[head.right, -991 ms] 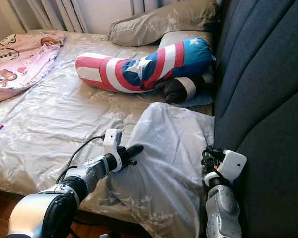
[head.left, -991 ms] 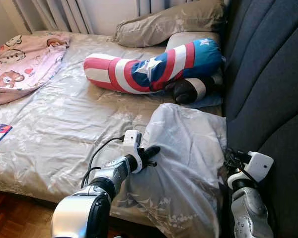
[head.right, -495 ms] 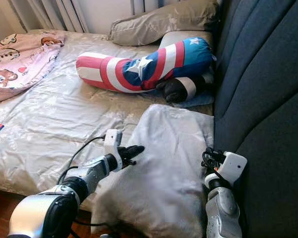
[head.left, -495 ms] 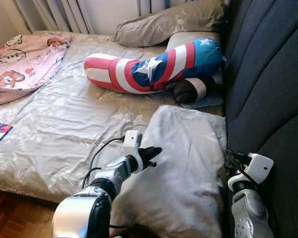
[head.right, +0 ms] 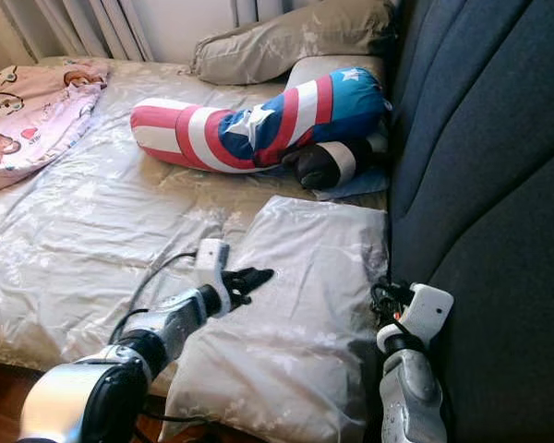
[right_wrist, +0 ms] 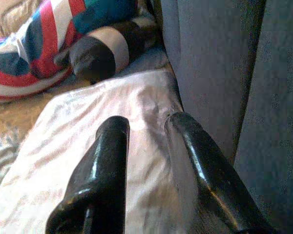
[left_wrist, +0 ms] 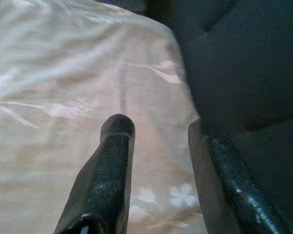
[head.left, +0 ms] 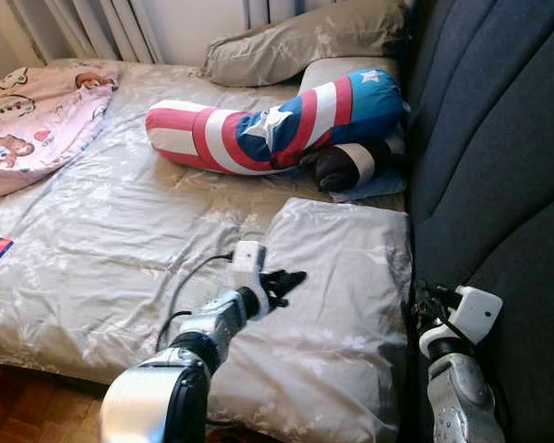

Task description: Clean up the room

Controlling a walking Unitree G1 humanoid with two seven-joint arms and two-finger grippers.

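While both arms reach forward, left tool and right tool gape empty over the pillow.

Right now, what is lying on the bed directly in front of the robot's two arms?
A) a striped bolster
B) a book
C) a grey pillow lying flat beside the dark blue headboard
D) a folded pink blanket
C: the grey pillow lies flat on the bed against the dark blue headboard, with the left gripper over it and both grippers' fingers apart, holding nothing.
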